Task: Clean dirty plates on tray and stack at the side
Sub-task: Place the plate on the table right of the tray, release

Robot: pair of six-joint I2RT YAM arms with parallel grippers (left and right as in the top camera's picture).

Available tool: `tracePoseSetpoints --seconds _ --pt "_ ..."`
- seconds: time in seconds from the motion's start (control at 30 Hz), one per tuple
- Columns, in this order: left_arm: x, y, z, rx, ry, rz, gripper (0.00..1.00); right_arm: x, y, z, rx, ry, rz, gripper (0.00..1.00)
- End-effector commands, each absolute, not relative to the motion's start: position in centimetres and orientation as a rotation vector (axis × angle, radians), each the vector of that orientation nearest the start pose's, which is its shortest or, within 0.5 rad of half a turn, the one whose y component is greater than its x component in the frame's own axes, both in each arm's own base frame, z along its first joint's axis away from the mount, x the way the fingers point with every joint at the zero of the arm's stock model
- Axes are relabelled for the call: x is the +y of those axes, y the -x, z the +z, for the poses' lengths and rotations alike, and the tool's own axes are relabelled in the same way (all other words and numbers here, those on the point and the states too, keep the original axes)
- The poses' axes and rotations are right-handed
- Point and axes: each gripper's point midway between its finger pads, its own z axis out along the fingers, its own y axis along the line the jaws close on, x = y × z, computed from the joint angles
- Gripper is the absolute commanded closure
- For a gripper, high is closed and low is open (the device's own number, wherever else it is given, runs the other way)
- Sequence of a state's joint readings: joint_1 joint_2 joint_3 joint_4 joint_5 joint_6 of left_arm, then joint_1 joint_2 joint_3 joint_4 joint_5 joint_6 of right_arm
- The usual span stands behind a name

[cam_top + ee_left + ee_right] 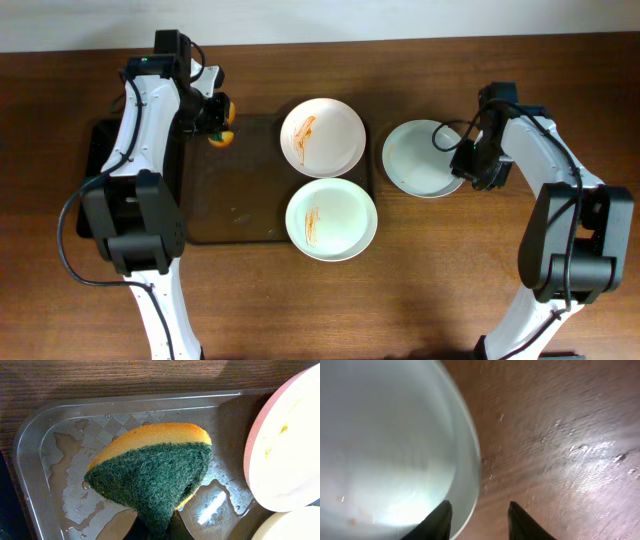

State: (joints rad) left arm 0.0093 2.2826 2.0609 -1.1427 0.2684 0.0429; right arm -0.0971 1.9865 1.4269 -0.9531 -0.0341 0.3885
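Two dirty white plates with orange smears lie at the right end of the dark tray (240,215): a far one (322,137) and a near one (331,219). My left gripper (214,118) is shut on a yellow and green sponge (222,137) over the tray's far left corner. In the left wrist view the sponge (152,472) hangs above the wet tray (60,450), with the far plate's rim (285,455) at the right. A clean white plate (422,158) lies on the table right of the tray. My right gripper (470,160) is open, its fingers (479,521) straddling that plate's rim (467,450).
A black box (98,170) sits at the table's left edge beside the tray. Water pools on the tray floor (215,505). Bare wooden table (450,270) lies in front of and right of the plates.
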Motion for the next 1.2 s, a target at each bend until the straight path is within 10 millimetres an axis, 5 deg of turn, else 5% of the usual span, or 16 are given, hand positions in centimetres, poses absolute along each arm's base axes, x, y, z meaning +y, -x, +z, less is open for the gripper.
tracePoseSetpoints --seconds 0.0,0.07,0.13,0.3,0.5,0.7,0.83,0.9,1.0,1.13,1.17 --pt "-4.1 -49.8 9.0 2.882 -0.121 -0.368 0.99 1.7 -38.7 8.6 2.928 -0.487 0.481 0.58" --pt "-4.1 -49.8 9.0 2.882 -0.121 -0.368 0.99 4.6 -38.0 11.5 2.896 -0.38 0.57 0.57" --pt "-4.1 -49.8 9.0 2.883 -0.122 -0.369 0.99 7.3 -36.4 11.6 2.958 -0.278 0.549 0.57" --pt "-4.4 -49.8 9.0 2.882 -0.129 -0.369 0.99 13.3 -32.0 7.0 3.137 -0.237 0.466 0.57" --pt "-4.4 -49.8 9.0 2.883 -0.129 -0.369 0.99 16.2 -29.0 3.7 3.201 -0.252 0.368 0.57" --pt "-4.4 -49.7 8.9 2.885 -0.129 -0.37 0.99 16.4 -28.3 2.4 3.24 -0.25 0.313 0.59" --pt "-4.4 -49.6 8.9 2.887 -0.128 -0.37 0.99 16.6 -27.9 1.4 3.277 -0.263 0.327 0.78" --pt "-4.4 -49.7 8.9 2.887 -0.129 -0.37 0.99 16.7 -28.0 1.4 3.274 -0.262 0.329 0.96" --pt "-4.3 -49.5 9.0 2.894 -0.127 -0.37 0.99 17.2 -28.5 2.2 3.266 -0.19 0.364 0.96" --pt "-3.5 -48.8 10.6 2.918 -0.097 -0.372 0.99 20.2 -30.3 4.5 3.185 -0.048 0.418 0.96" --pt "-2.7 -48.7 11.6 2.919 -0.064 -0.37 0.99 22.6 -31.4 5.2 3.105 0.028 0.465 0.96"
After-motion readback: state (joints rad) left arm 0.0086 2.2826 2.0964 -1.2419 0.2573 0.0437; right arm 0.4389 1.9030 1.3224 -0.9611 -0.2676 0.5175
